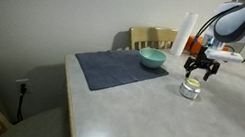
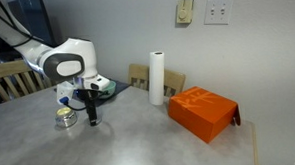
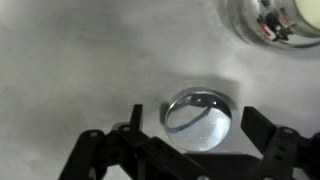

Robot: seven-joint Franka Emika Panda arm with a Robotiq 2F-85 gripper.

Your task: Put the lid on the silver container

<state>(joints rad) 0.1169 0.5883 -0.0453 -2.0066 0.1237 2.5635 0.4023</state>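
Note:
In the wrist view a round shiny metal lid lies flat on the grey table. My gripper is open above it, one dark finger on each side, and neither finger clearly touches it. The silver container is a small shiny pot, cut off at the top right corner of that view. In both exterior views the container stands on the table close beside the lowered gripper. I cannot make out the lid in either of those views.
A teal bowl sits on a dark mat near the table's far edge. A white paper towel roll and an orange box stand on the table away from the gripper. A wooden chair is behind the table.

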